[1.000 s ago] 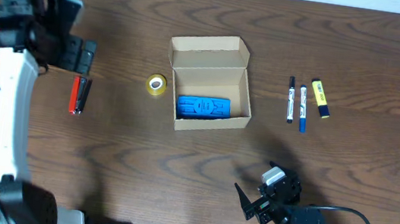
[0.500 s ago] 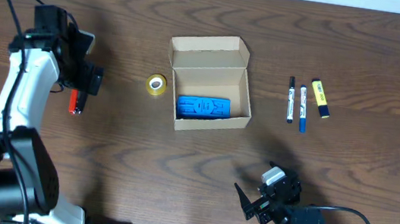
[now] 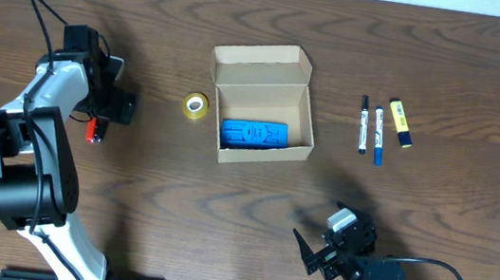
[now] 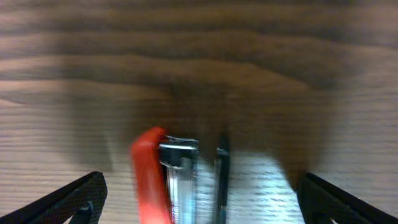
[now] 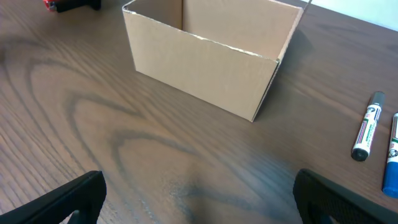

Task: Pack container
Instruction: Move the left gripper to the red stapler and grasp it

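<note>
The tan cardboard container (image 3: 266, 65) stands open at the table's middle with its flap lid folded back; it also shows in the right wrist view (image 5: 211, 53). A blue flat object (image 3: 254, 134) lies inside it. A red and black stapler (image 3: 94, 128) lies at the left, blurred in the left wrist view (image 4: 168, 180). My left gripper (image 3: 106, 108) is open just above the stapler, its fingers (image 4: 199, 199) wide on either side of it. My right gripper (image 3: 320, 252) is open and empty near the front edge, fingers (image 5: 199, 199) apart over bare wood.
A yellow tape roll (image 3: 196, 106) lies left of the container. Right of it lie a black marker (image 3: 364, 123), a blue marker (image 3: 378, 135) and a yellow highlighter (image 3: 401, 122). The markers (image 5: 365, 134) show at the right wrist view's edge.
My left arm has swung down and to the right, bringing its open gripper low over the stapler. The right arm and the other things have not moved.
</note>
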{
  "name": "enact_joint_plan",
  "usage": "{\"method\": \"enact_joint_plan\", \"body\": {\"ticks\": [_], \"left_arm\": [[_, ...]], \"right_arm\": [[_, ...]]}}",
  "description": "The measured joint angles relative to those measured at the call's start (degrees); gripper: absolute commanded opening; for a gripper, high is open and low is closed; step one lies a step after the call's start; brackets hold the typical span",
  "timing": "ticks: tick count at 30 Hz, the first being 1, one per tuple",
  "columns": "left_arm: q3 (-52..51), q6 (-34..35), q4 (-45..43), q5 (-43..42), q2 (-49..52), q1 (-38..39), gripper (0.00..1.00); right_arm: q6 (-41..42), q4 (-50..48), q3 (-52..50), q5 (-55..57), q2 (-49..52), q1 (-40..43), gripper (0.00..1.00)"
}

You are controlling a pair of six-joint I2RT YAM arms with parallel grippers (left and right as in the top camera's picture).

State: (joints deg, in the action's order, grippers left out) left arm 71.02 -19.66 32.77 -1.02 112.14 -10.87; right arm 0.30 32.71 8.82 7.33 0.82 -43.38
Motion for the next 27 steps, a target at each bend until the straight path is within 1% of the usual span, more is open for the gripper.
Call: {"method": "enact_joint_plan", "body": {"ticks": [1, 2, 4, 5, 8, 11, 13, 14, 15, 16, 24, 27], "left_arm": [[0.00, 0.44, -0.04, -0.07, 0.00, -0.24, 1.00], [0.00, 0.66, 0.00, -0.02, 0.00, -0.35, 0.94], [-0.02, 1.62, 0.15, 0.00, 0.00, -0.52, 0.86], [-0.02, 1.81, 0.26, -0.02, 0.04, -0.55, 0.80], [-0.02, 2.14, 1.14, 0.04, 0.07, -0.55, 0.73], [-0.02, 2.27, 1.64, 0.15, 0.07, -0.55, 0.64], [-0.02, 2.45, 1.75, 0.22, 0.07, -0.55, 0.54], [-0.02, 2.84, 1.79, 0.28, 0.13, -0.55, 0.47], [-0.02, 3.06, 1.77, 0.28, 0.15, -0.55, 0.45], [-0.02, 2.93, 1.77, 0.37, 0.17, -0.55, 0.45], [-0.02, 3.28, 1.49, 0.96, 0.22, -0.59, 0.25], [-0.02, 3.48, 1.31, 1.11, 0.22, -0.61, 0.23]], "right_arm": [[0.00, 0.04, -0.02, -0.02, -0.04, 0.00, 0.99], [0.00, 0.02, 0.00, 0.00, -0.02, 0.00, 0.99], [0.00, 0.02, -0.02, 0.00, -0.04, 0.00, 0.99], [0.00, 0.02, 0.00, -0.02, -0.04, 0.00, 0.99], [0.00, 0.02, -0.02, -0.02, -0.04, 0.00, 0.99], [0.00, 0.04, -0.02, 0.00, -0.04, 0.00, 0.99], [0.00, 0.04, 0.00, 0.00, -0.04, 0.00, 0.99], [0.00, 0.04, 0.00, -0.02, -0.04, 0.00, 0.99], [0.00, 0.04, -0.02, 0.00, -0.04, 0.00, 0.99], [0.00, 0.04, 0.00, 0.00, -0.04, 0.00, 0.99], [0.00, 0.04, 0.00, 0.00, -0.09, 0.00, 0.99], [0.00, 0.04, 0.00, 0.00, -0.09, 0.00, 0.99]]}}
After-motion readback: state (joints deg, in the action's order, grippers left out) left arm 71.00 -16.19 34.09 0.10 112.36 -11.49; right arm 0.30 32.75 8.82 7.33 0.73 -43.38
